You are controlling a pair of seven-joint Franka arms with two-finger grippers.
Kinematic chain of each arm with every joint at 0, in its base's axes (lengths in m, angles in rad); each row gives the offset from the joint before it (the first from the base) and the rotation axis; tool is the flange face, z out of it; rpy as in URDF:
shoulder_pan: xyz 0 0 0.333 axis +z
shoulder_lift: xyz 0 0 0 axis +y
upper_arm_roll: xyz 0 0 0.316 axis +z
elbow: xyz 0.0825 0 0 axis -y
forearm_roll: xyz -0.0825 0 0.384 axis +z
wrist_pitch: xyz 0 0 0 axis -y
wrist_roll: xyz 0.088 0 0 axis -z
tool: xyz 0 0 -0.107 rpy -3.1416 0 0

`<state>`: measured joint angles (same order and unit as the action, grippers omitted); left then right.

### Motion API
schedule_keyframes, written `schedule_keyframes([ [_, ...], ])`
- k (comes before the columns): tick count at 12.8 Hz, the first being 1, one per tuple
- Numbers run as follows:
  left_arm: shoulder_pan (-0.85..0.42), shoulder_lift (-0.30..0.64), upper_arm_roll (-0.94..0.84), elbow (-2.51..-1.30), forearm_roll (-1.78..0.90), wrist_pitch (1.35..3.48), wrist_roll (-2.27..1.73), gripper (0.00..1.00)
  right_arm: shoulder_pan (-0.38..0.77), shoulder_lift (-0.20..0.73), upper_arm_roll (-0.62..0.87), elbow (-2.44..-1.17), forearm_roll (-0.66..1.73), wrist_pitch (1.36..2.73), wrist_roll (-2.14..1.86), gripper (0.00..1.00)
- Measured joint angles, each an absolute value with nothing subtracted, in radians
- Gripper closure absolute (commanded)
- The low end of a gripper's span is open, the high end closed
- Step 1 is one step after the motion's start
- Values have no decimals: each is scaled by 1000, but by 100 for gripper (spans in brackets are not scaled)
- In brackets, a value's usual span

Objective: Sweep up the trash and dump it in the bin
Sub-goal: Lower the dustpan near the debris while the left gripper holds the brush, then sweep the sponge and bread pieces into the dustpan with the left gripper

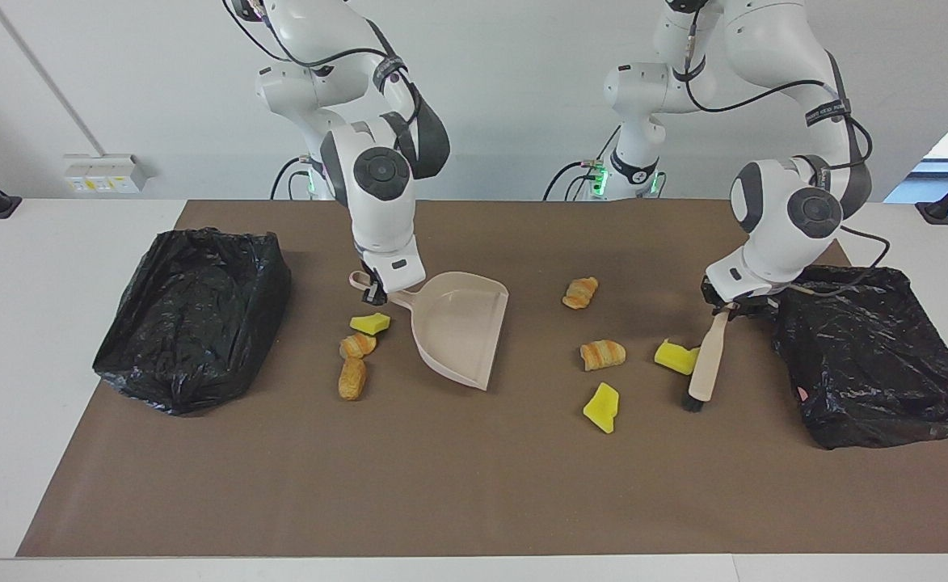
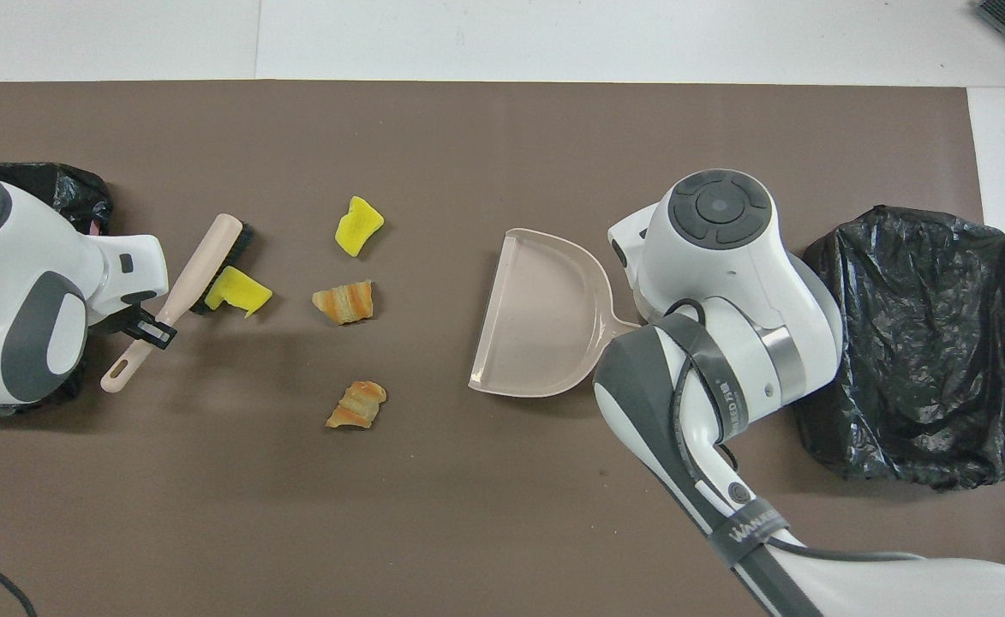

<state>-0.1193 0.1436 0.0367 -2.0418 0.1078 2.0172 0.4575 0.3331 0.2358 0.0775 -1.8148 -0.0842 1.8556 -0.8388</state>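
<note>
My right gripper [image 1: 377, 291] is shut on the handle of the beige dustpan [image 1: 461, 327], whose open lip faces the left arm's end of the table [image 2: 545, 326]. Three pieces of trash lie beside it toward the right arm's end: a yellow sponge chunk [image 1: 370, 323] and two pastry lumps [image 1: 356, 346] [image 1: 351, 378]. My left gripper [image 1: 728, 305] is shut on the brush [image 1: 708, 356], bristles down against another yellow chunk [image 2: 236, 291]. Between the tools lie two pastries [image 1: 580, 292] [image 1: 603, 354] and a yellow chunk [image 1: 601, 406].
A bin lined with a black bag [image 1: 191, 315] stands at the right arm's end of the brown mat, and a second black-lined bin [image 1: 870, 356] at the left arm's end, close to the brush. The mat's edge farthest from the robots [image 1: 474, 517] is bare.
</note>
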Motion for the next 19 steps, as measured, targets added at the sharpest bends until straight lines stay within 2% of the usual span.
schedule_keyframes([
  [2,-126,109,-29,-2089,108,2010,395,100,354,240,78,-1843,-84,1898,-839,100],
  [9,-129,25,-217,-2179,107,1938,102,100,408,245,79,-1849,-84,1903,-829,100],
  [15,-135,2,-331,-2207,-24,1950,-230,100,411,247,79,-1858,-84,1903,-817,100],
  [19,-148,2,-431,-2209,-107,2035,-383,100,415,247,79,-1862,-84,1903,-811,100],
])
